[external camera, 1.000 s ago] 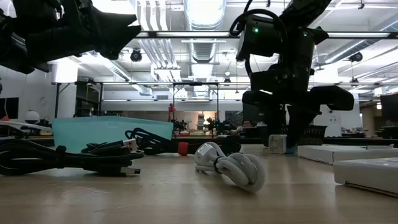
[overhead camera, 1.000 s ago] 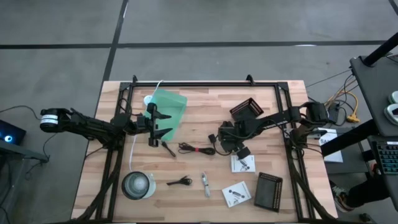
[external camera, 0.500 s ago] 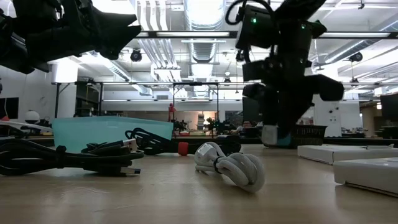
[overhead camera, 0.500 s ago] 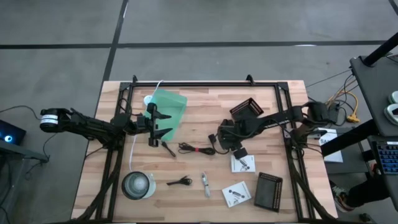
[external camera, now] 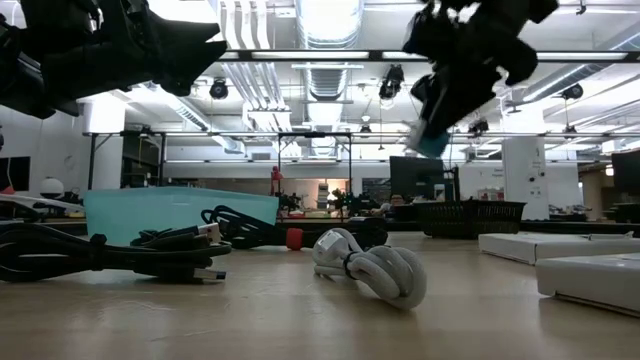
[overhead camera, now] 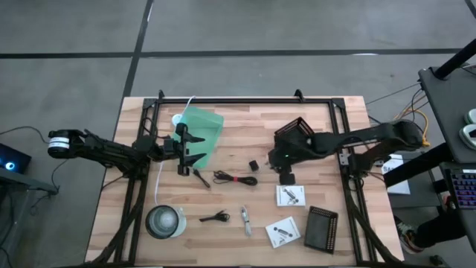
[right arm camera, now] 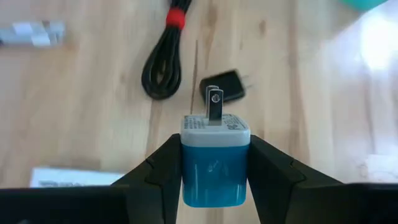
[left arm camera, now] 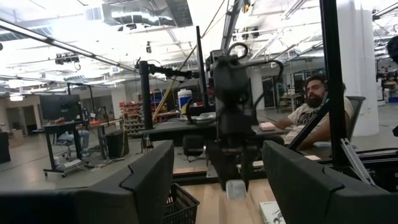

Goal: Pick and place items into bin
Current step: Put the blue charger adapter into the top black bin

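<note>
**A:** How far along was the job?

**B:** Early, I'd judge. The left tool (overhead camera: 186, 151) hung empty with its fingers spread wide, over the near edge of the green container (overhead camera: 204, 123). Most items lay loose on the worktop (overhead camera: 245, 119). The black clip (overhead camera: 216, 217) and the silvery piece (overhead camera: 245, 220) sat well out from either tool. The black cable (overhead camera: 234, 179) and the tiny black cube (overhead camera: 253, 164) lay just beside the right tool (overhead camera: 277, 158).

**A:** And that one?

**B:** It was clamped on a small blue plug (right arm camera: 215, 168), held up off the wood, just beside the black basket (overhead camera: 296, 132). Two white packets (overhead camera: 290, 195) lay near it, unpicked.

**A:** Anything you couldn't make out?

**B:** Whether the green container or the basket served as the bin. From above I couldn't tell whether either held anything yet.
</note>
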